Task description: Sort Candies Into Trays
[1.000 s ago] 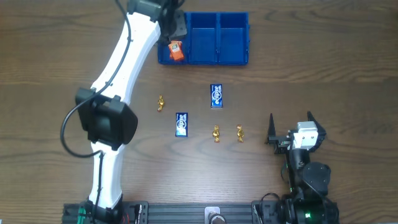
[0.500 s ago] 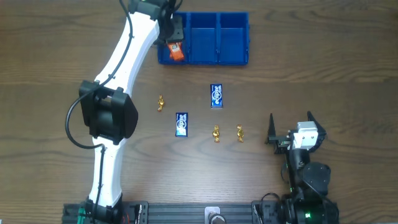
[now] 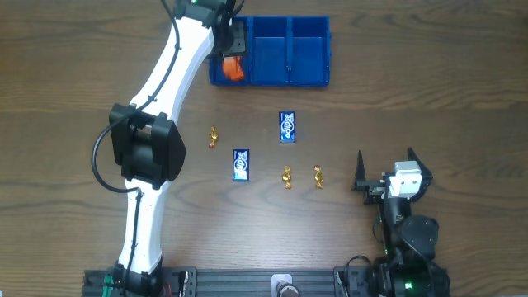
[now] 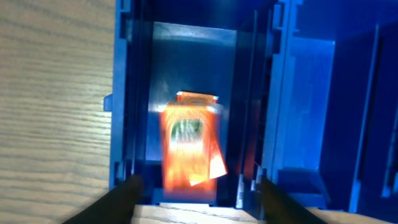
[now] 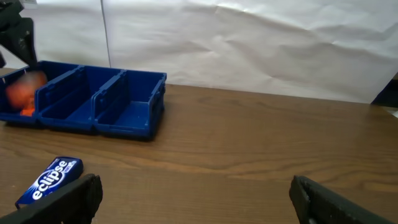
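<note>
The left pincer (image 4: 194, 186) hangs right over the end slot of the blue tray (image 4: 124, 93). Its two fingers are spread wide and hold nothing. The orange candy (image 4: 189, 149) is down in that slot, just under the pincer, not touching its fingers. I think the fingers are apart so the candy can drop in there. Well away from this pincer, on the table (image 3: 429, 99), wait one blue pack (image 3: 286, 127), a second blue pack (image 3: 241, 165) and some gold candies (image 3: 287, 177). The right pincer (image 3: 386, 167) rests far off, near those sweets, fingers wide apart too, holding nothing
</note>
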`<state>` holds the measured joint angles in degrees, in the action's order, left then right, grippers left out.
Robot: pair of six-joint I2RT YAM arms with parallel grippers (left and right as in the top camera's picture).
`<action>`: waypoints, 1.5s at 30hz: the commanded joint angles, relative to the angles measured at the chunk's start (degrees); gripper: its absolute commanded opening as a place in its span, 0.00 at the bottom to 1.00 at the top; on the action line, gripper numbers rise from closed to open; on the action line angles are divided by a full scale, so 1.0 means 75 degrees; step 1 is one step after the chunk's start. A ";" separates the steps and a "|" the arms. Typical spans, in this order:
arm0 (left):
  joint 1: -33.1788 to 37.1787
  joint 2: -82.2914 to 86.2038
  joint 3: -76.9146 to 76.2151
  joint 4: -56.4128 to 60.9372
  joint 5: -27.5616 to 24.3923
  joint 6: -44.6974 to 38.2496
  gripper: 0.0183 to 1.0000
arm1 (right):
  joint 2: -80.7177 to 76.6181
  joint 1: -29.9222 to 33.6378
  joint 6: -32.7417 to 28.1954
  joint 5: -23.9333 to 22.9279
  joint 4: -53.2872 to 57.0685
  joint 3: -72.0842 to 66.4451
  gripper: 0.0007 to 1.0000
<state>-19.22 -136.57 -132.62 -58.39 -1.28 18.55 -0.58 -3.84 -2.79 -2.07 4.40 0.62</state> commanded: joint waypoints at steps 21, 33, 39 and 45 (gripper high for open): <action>0.0420 0.9760 0.8775 0.6496 0.0944 -0.1454 1.00 | 0.0055 -0.0015 -0.0090 0.0038 0.0020 -0.0023 1.00; 0.1784 1.5008 1.3604 0.8311 -0.0309 -0.2116 1.00 | 0.0055 -0.0015 -0.0090 0.0038 0.0020 -0.0023 1.00; 0.2014 1.6874 1.5562 0.8921 -0.0740 -0.2113 1.00 | 0.0055 -0.0015 -0.0090 0.0038 0.0020 -0.0023 1.00; 0.2232 1.8179 1.7013 0.9046 -0.1306 -0.2107 1.00 | 0.0055 -0.0015 -0.0090 0.0038 0.0020 -0.0023 1.00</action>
<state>-3.27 -4.62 -9.47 9.04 -7.03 3.95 -0.58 -3.84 -2.81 -2.07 4.40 0.62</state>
